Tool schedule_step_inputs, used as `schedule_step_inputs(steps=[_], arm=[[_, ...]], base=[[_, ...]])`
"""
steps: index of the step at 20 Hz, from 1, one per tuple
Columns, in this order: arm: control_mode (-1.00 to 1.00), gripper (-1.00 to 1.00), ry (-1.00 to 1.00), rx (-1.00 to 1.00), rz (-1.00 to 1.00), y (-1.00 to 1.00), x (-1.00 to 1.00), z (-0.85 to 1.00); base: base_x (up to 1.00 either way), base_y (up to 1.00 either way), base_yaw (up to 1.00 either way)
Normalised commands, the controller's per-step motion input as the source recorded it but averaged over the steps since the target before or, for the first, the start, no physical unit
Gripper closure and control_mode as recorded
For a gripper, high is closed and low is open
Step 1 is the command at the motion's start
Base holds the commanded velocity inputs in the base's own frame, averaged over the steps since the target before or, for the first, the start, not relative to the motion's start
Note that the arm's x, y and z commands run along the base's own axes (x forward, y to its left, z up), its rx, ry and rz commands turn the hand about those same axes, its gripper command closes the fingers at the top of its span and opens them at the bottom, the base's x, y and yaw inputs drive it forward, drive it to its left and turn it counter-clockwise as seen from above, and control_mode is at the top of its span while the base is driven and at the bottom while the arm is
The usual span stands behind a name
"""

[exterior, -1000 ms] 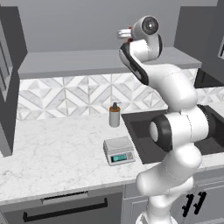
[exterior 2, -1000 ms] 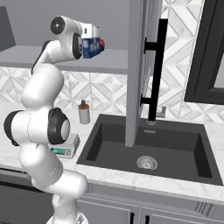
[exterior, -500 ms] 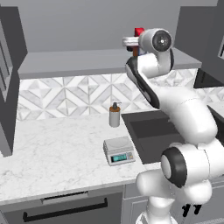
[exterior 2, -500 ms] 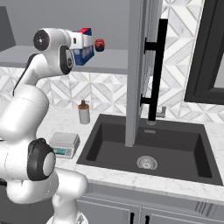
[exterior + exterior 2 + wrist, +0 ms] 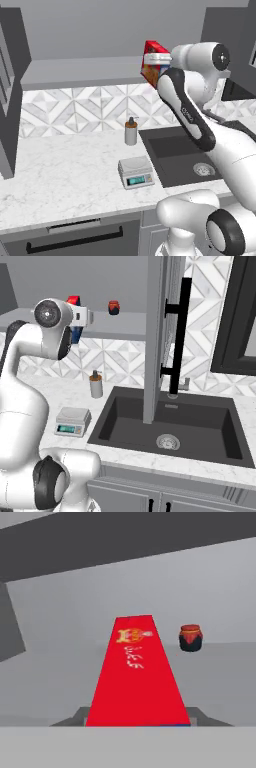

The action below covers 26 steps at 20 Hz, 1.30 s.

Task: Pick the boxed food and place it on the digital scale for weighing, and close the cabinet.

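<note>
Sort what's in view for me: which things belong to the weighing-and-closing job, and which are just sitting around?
Part of the job:
- red food box, held in the shut claw up by the cabinet shelf
- scale on the counter, nothing on it
- cabinet door, standing open over the sink

Just sitting around:
- small red jar on the shelf
- soap bottle by the sink

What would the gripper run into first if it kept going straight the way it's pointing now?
Holding the box, the gripper points into the cabinet. Straight ahead lies the grey back wall, so the box's far end would probably meet that first. The jar sits off to the side, likely clear, though depth is hard to judge.
</note>
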Motion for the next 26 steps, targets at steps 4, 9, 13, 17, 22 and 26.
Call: schedule_step_inputs(steps=[4, 9, 13, 17, 22, 26], arm=[[-1.00, 1.00, 0.26, 0.00, 0.52, 0.14, -1.00, -0.02], [-1.00, 1.00, 0.05, -0.12, 0.52, 0.63, -1.00, -0.40], [-1.00, 1.00, 0.04, -0.12, 0.54, 0.61, -0.60, -0.82], [-1.00, 1.00, 0.02, -0.04, 0.52, 0.25, -0.33, -0.91], [-1.00, 1.00, 0.01, -0.02, 0.38, 0.04, 0.00, -0.91], [-1.00, 1.00, 0.01, 0.00, 0.25, -0.05, 0.08, -0.70]], base=[[0.00, 0.00, 0.00], [0.00, 0.00, 0.00], [0.00, 0.00, 0.00], [0.00, 0.00, 0.00], [0.00, 0.00, 0.00], [0.00, 0.00, 0.00]])
